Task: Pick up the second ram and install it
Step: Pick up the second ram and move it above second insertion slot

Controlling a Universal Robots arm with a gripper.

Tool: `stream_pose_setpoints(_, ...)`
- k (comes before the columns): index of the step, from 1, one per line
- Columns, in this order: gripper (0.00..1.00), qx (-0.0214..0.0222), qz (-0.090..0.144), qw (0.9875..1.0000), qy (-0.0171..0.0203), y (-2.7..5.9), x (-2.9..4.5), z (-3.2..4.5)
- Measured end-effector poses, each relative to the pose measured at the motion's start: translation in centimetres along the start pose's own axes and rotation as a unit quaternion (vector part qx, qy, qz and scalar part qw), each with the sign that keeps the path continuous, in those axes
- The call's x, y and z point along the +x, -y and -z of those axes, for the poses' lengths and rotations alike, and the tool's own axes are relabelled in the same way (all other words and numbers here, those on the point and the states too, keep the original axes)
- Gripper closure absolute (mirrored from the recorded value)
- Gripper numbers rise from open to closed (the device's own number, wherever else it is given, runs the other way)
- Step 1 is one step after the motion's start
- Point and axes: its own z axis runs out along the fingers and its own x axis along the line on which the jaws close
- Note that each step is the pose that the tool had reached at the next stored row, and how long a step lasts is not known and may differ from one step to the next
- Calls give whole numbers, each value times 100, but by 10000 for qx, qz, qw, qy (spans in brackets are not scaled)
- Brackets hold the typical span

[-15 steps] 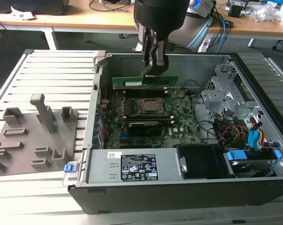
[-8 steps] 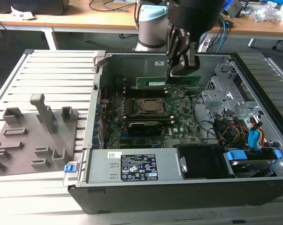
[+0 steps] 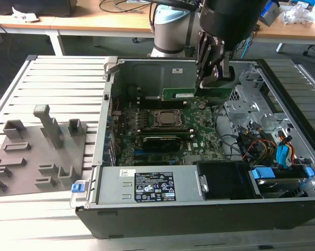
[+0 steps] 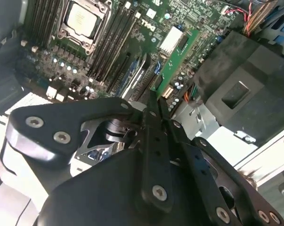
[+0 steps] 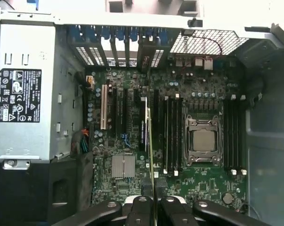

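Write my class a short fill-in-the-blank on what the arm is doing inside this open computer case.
1. The gripper has its jaws shut on the second ram, a thin ____ stick.
2. The stick is held over the ____ inside the open case.
3. The grey fixture tray lies outside the case, on the exterior view's ____.
Missing words: green; motherboard; left.

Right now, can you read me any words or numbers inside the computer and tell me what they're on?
Nothing here can be read as words.
Black label on the power supply: print too small.
Small white label beside it: too small.
White sticker on the case wall: blurred.
Pale label on the second ram in the gripper: blurred.
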Motion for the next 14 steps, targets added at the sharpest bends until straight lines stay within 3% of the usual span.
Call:
stream_pose_setpoints(5,86,3,-50,10000,22,1,-69,-14)
stream_pose_setpoints(11,86,4,-68,10000,24,6,-328,-41)
stream_pose_setpoints(14,86,1,-71,10000,23,13,-397,-66)
